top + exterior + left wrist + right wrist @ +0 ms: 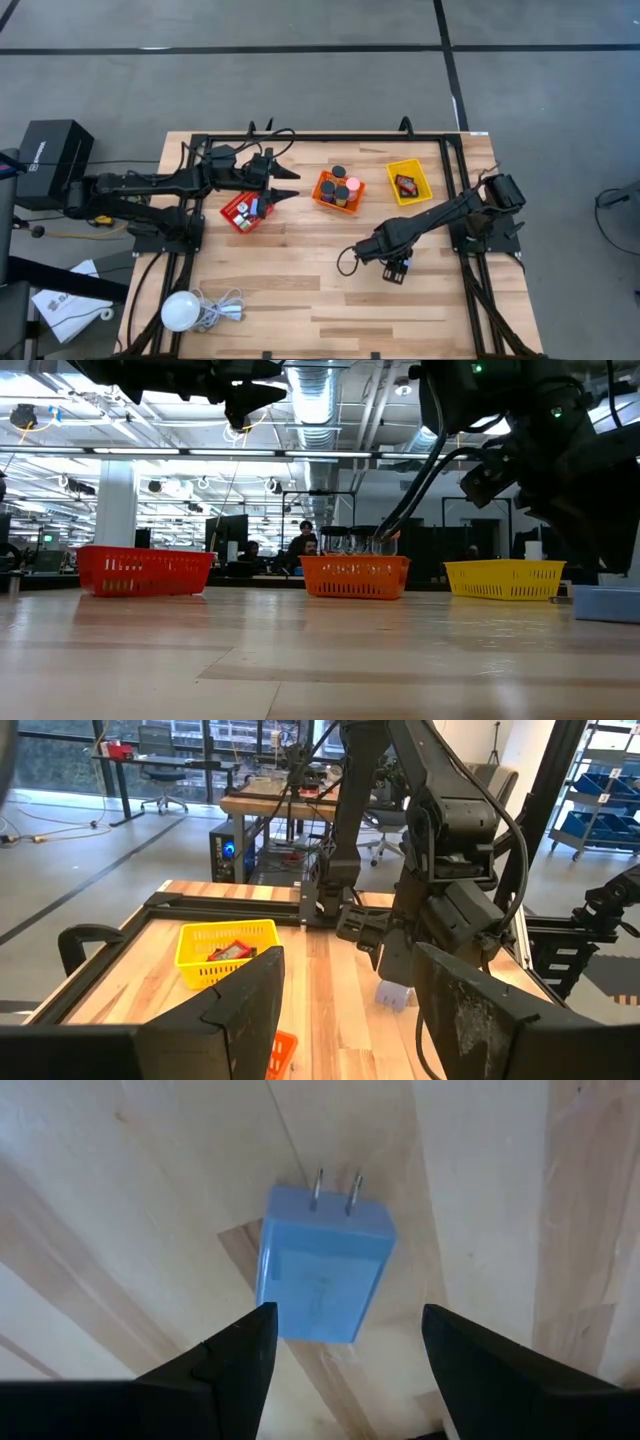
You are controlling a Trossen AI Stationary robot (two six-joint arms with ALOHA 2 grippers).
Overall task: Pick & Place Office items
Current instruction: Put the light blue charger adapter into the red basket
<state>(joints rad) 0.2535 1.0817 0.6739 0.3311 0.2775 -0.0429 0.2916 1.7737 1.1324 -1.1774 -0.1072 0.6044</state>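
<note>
A wooden plank surface is shown, carrying three mesh baskets: red at nine o'clock, orange near centre, yellow at two. A blue plug block lies flat at four o'clock, a white globe with cord at seven.

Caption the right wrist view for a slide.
Open right end effector poised above a blue plug block lying on the wooden table.

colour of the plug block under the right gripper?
Light blue plug block, silver prongs; clearest in the right wrist view.

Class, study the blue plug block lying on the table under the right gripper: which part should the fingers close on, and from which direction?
Grip the blue plug block across its two long flat sides, coming straight down from above. It lies flat on the wood, prongs pointing away, and the open right gripper already straddles its plain end, clear of the prongs.
</note>
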